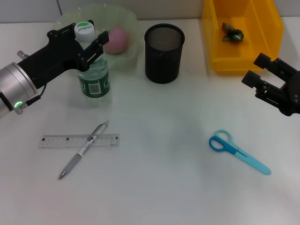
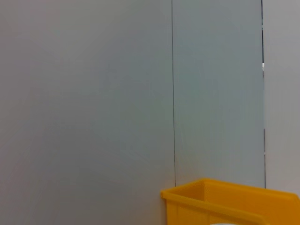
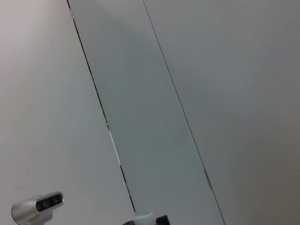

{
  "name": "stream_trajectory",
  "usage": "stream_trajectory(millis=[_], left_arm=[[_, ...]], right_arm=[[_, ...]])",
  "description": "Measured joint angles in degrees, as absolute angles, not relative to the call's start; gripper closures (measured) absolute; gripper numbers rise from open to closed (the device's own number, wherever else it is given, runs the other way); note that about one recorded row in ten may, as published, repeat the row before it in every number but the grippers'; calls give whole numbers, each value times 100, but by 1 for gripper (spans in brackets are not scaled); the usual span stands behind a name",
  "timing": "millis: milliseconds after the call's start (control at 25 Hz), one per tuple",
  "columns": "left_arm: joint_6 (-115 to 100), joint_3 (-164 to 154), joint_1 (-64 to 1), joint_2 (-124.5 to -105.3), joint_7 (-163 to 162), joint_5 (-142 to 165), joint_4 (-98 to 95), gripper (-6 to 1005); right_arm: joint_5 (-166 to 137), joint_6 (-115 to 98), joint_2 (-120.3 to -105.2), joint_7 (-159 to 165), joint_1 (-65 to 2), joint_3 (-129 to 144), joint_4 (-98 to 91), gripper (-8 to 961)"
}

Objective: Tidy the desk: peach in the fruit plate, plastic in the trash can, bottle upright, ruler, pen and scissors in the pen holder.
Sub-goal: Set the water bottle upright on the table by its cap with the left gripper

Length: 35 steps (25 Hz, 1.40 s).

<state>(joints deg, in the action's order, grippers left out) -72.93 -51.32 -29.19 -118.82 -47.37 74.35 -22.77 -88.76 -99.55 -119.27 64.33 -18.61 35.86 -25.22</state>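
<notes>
Here the left gripper clamps the upright bottle near the tabletop's far left edge.
Green-labelled, clear, it stands against the fruit plate holding the peach; right gripper open by the yellow bin.

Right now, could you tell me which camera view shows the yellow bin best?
The head view shows it best: most of the yellow bin shows at the desk's far right, a crumpled wrapper inside. The left wrist view catches only one upper corner of it against the wall, contents hidden. The right wrist view shows none of it.
</notes>
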Motion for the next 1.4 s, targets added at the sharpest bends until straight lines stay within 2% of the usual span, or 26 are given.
stream_trajectory(millis=[1400], left_arm=[[-7385,-5139,-2970,-11900,-4598,7434,-2163,536]], right_arm=[[-8849,-9887,-11917,6434,-1945,3577,-2522,182]])
